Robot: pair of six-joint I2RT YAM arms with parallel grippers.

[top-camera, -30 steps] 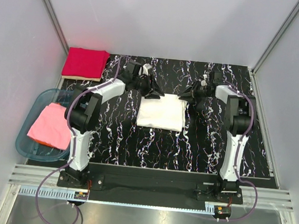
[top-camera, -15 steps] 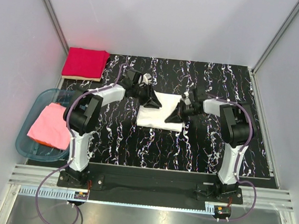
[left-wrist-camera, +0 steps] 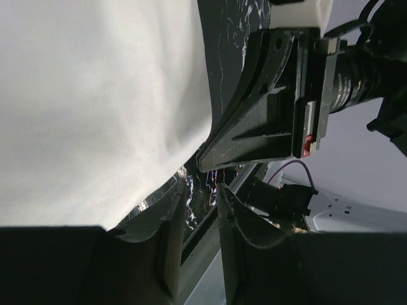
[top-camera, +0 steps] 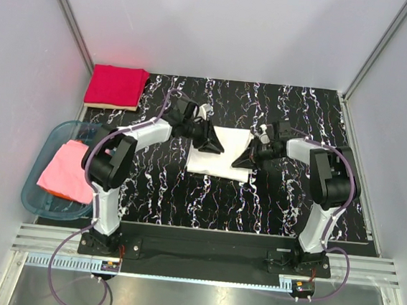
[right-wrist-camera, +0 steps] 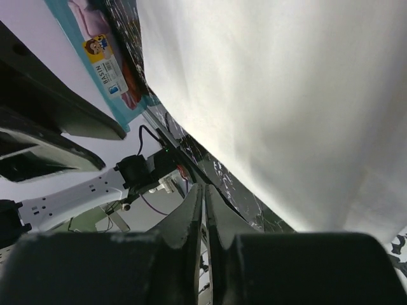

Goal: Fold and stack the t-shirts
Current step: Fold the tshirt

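Black, white-streaked mat (top-camera: 286,196) covers most of the counter, and both hands reach out over its middle. White t-shirt (top-camera: 219,157) lies folded flat on the mat between the two hands, its left edge under the left hand (top-camera: 213,146) and its near right corner at the tip of the right hand (top-camera: 244,160).

Well out to the left of the left hand, off the mat's edge, sits a see-through teal tub (top-camera: 39,209). A bright red t-shirt (top-camera: 116,86), folded, lies at the far left corner of the counter, beyond and to the left of the left hand. A pink t-shirt (top-camera: 68,172) lies loose in the tub.

From the left wrist, the left hand (left-wrist-camera: 201,190) has its fingers (left-wrist-camera: 170,241) a narrow gap apart, with the mat showing between them. The white shirt's (left-wrist-camera: 95,108) edge curves down to the tip of one finger; whether any cloth is pinched I cannot tell. The right hand's tip (left-wrist-camera: 210,159) points in from the other side, just beside that edge.

From the right wrist, the right hand (right-wrist-camera: 203,190) is closed to a thin slit, its tips just short of the white shirt's (right-wrist-camera: 286,95) edge, and no cloth shows between them.
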